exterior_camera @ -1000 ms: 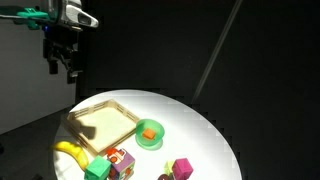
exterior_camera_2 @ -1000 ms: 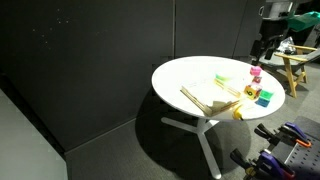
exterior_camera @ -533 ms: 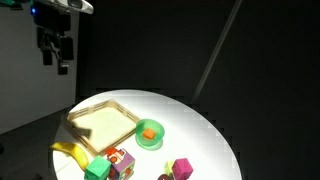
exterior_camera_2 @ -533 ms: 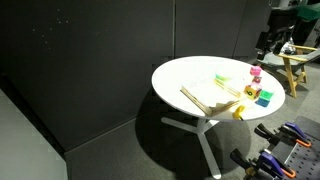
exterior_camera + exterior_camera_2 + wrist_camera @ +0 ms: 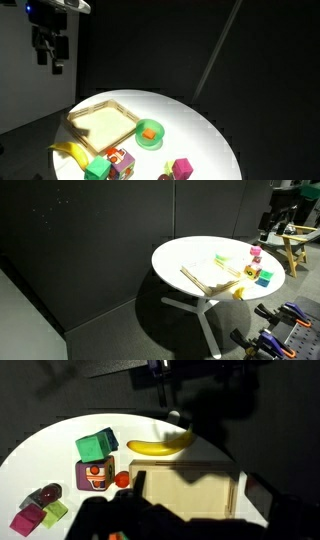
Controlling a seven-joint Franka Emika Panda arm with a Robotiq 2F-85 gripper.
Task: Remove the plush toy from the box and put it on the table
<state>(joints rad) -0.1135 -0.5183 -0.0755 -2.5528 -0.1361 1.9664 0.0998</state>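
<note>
- The gripper [image 5: 50, 62] hangs high up, out past the left edge of the table [image 5: 200, 130] and well apart from everything on it. Its jaws are spread, with nothing between them.
- A banana [image 5: 68, 150] lies at the left edge, just beside the near side of the box.
- The box [image 5: 103, 122] lies flat on the left half of the table, between the far edge and the things along the near edge.
- A green cube [image 5: 97, 168] sits at the near edge, right of the banana's tip.
- The plush toy [image 5: 122, 160] stands on the table outside the box, near the near edge and just off the box's near corner. In the wrist view it is just beside the green cube; whether they touch I cannot tell. A small red ball [image 5: 122, 480] lies between it and the box.
- A bowl [image 5: 139, 128] stands near the middle, just beside the box's right corner, with an orange piece [image 5: 150, 134] in it.
- A magenta cube [image 5: 182, 167] sits by the near edge, apart from the plush toy.
</note>
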